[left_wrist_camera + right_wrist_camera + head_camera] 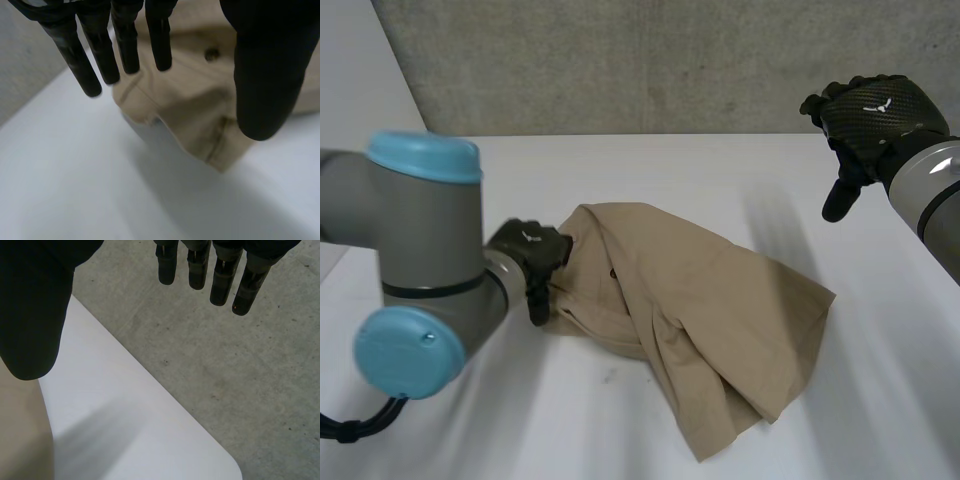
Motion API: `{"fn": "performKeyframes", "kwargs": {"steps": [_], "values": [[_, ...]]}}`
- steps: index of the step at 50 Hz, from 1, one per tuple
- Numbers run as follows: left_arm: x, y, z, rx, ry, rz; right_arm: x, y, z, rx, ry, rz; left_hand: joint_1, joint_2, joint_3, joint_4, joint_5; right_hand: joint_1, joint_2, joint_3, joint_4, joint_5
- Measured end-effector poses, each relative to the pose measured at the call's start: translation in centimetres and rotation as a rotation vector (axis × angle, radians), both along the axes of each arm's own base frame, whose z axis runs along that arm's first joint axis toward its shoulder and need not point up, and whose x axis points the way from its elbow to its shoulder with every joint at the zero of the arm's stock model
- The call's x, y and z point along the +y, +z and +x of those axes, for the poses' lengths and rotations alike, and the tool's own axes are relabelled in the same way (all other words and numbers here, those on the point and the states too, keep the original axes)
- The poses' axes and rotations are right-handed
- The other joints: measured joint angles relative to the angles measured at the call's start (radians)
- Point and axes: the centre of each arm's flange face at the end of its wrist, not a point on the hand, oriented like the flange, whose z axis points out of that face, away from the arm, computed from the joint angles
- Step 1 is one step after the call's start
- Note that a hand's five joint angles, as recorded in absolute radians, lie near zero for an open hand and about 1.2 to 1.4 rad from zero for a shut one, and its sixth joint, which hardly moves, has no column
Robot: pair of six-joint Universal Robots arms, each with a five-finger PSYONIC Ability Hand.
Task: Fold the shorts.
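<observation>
The tan shorts [690, 310] lie crumpled mid-worktop [720, 170], their long axis running diagonally from the left hand [532, 255] toward the near right. That hand sits at their left end, fingers [125, 45] straight, thumb apart. The right hand [870, 115] hovers empty, fingers relaxed, well apart from the shorts.

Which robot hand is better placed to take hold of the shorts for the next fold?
Left. The left robot hand is already at the left edge of the shorts, its fingers straight over the cloth. The right robot hand hangs open, well apart from the shorts, above the table's far right side.
</observation>
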Motion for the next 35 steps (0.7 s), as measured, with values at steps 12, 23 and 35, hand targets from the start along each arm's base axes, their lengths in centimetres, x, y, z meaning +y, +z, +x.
{"fn": "performKeyframes", "kwargs": {"steps": [12,23,35], "values": [[-2.4,-2.7,-0.5,0.007,0.059,-0.049,-0.2,-0.7,0.1,0.011,0.001,0.013,0.635,0.752,0.741,0.759,0.714,0.000,0.002,0.000,0.000,0.000],[-1.2,8.6,0.5,0.269,0.097,-0.285,-0.2,-0.8,0.2,0.014,0.002,0.012,0.635,0.752,0.741,0.762,0.714,0.000,0.002,0.000,0.000,0.000],[6.1,19.4,-0.3,0.741,-0.105,-0.178,-0.3,-0.6,0.2,0.011,0.002,0.005,0.641,0.764,0.783,0.767,0.714,0.000,0.002,0.000,0.000,0.000]]}}
